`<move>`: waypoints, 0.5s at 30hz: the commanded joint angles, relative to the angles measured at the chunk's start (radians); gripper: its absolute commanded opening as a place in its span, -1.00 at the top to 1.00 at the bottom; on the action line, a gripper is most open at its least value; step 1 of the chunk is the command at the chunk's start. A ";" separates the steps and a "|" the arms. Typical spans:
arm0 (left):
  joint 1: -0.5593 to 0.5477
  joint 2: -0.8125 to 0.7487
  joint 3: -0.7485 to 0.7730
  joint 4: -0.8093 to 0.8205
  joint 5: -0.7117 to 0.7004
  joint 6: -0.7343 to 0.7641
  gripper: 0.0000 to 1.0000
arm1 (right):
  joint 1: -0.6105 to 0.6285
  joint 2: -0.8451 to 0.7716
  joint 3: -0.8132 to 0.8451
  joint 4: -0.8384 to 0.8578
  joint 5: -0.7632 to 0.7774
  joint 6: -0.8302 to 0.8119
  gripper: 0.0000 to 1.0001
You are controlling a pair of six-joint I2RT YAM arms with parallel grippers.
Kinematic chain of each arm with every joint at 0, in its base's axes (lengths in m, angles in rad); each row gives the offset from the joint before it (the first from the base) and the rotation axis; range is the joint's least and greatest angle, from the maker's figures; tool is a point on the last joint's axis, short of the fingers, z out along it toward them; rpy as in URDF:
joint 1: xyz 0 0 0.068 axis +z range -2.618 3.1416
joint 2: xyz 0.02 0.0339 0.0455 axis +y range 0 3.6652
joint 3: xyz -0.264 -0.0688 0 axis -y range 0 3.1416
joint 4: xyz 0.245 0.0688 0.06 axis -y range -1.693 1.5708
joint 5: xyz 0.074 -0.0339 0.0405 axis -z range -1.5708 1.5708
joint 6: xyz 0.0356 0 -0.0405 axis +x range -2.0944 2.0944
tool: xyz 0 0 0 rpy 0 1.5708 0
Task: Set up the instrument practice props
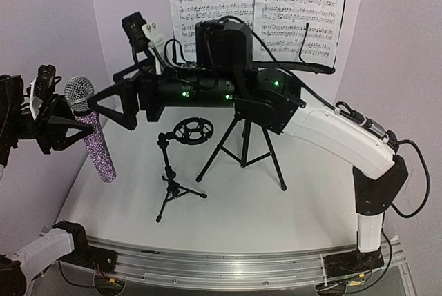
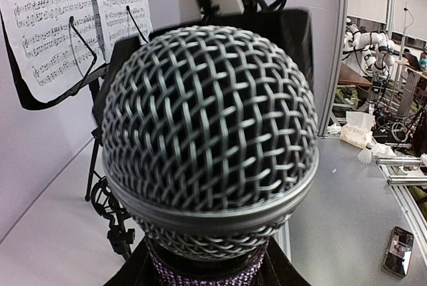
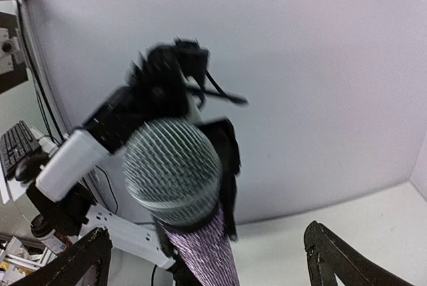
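My left gripper [image 1: 67, 121] is shut on the purple glitter microphone [image 1: 98, 145] just under its silver mesh head and holds it in the air at the far left, head up. The head fills the left wrist view [image 2: 208, 119], with my left gripper [image 2: 207, 278] below it. My right gripper [image 1: 97, 103] reaches across to the microphone, open, with its fingers close to the mesh head. The black tripod music stand [image 1: 243, 145] stands at the back with white sheet-music pages [image 1: 259, 6] on its tray. The small black mic stand [image 1: 171, 179] stands in front of it.
The right arm [image 1: 331, 137] stretches across the table over the music stand's legs. An aluminium rail [image 1: 228, 265] runs along the near edge. Lilac walls close the back and sides. A phone [image 2: 399, 251] lies on a neighbouring table.
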 commanded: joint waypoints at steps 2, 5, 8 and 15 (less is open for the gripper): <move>-0.012 0.037 0.061 -0.028 0.024 0.062 1.00 | 0.019 0.103 0.174 0.051 -0.060 -0.055 -0.97; -0.015 0.055 0.070 -0.049 0.022 0.076 1.00 | 0.037 0.150 0.230 0.056 -0.064 -0.114 -0.97; -0.017 0.065 0.082 -0.063 0.025 0.104 1.00 | 0.039 0.178 0.240 0.076 -0.010 -0.135 -0.97; -0.027 0.076 0.104 -0.165 0.027 0.217 1.00 | 0.045 0.242 0.250 0.240 0.033 -0.090 -0.94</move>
